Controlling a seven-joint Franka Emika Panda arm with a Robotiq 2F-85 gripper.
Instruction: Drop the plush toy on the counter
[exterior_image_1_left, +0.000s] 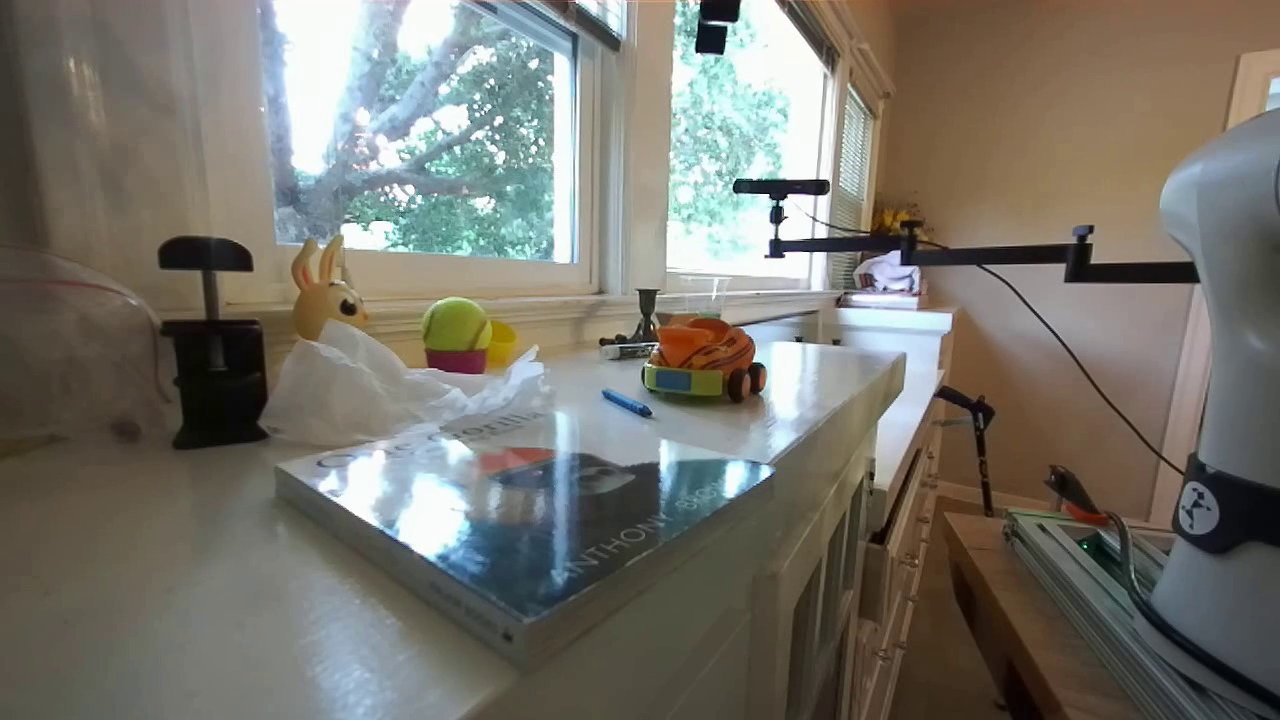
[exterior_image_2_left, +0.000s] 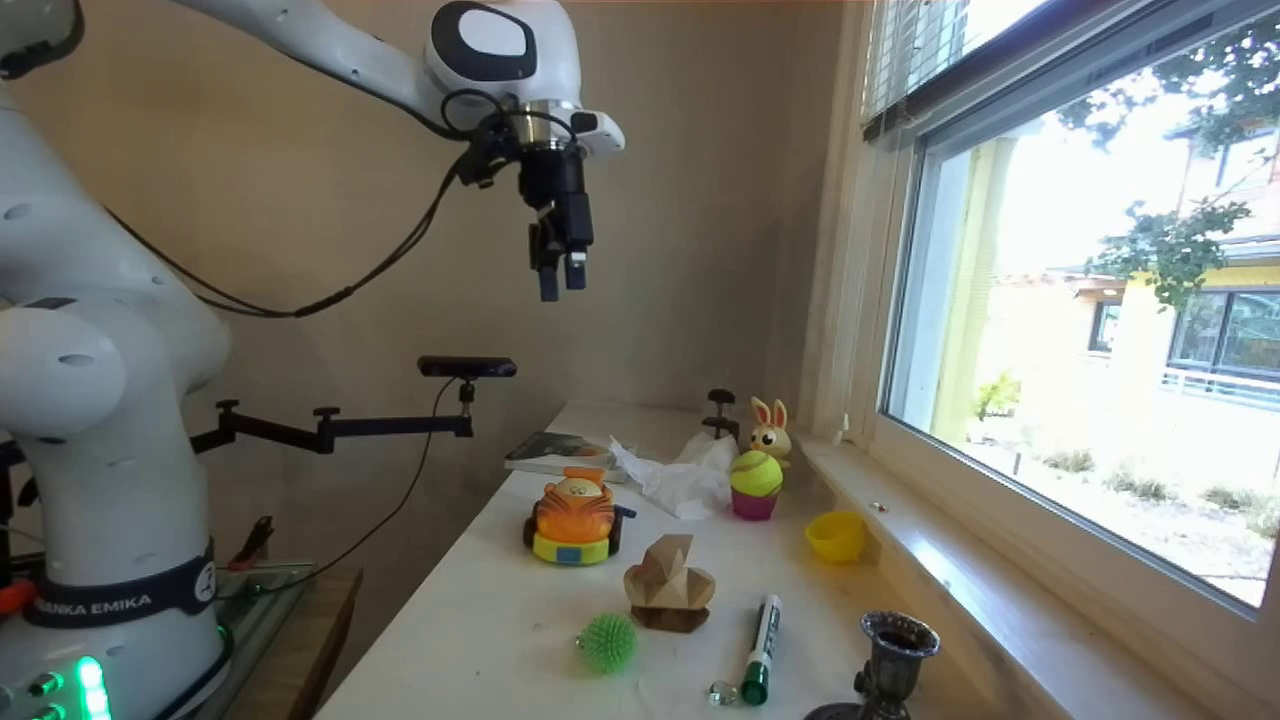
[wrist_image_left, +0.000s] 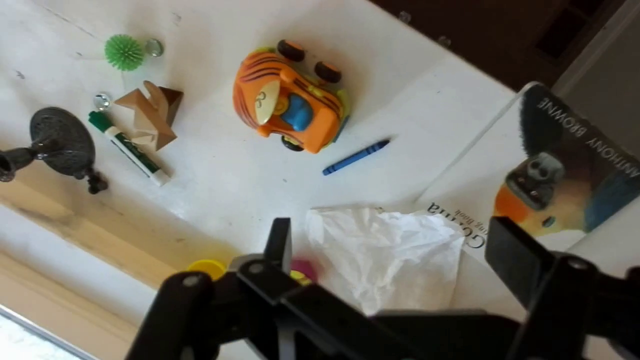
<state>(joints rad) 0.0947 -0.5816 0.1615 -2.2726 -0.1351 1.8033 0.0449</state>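
Wrist view: one claw (wrist_image_left: 392, 240), black, its two fingers spread wide, pointing down toward a white bench (wrist_image_left: 240, 195). On the bench: orange toy car (wrist_image_left: 295, 100), standing; blue crayon (wrist_image_left: 356, 157), just beside it; book (wrist_image_left: 565, 165), front cover up, author line "ANTHONY BROWNE", partly overlain by crumpled white paper (wrist_image_left: 385, 255); green spiky ball (wrist_image_left: 124, 52), faceted brown figure (wrist_image_left: 150, 122) and green-capped marker (wrist_image_left: 129, 148), grouped near a dark candlestick (wrist_image_left: 62, 142). In an exterior view: white arm (exterior_image_2_left: 130, 270), claw hung well above the bench. Toy of the task: which piece counts as plush cannot be told; nearest fit by form, one rabbit toy (exterior_image_2_left: 770, 437), long-eared, material not discernible, upright on the bench in both exterior views, near the window sill (exterior_image_2_left: 990, 590), between a black clamp (exterior_image_2_left: 720, 413) and a yellow-green ball (exterior_image_2_left: 756, 474), the ball seated on a magenta cup (exterior_image_2_left: 752, 505). Yellow cup (exterior_image_2_left: 838, 538), near the ball, close to the sill.
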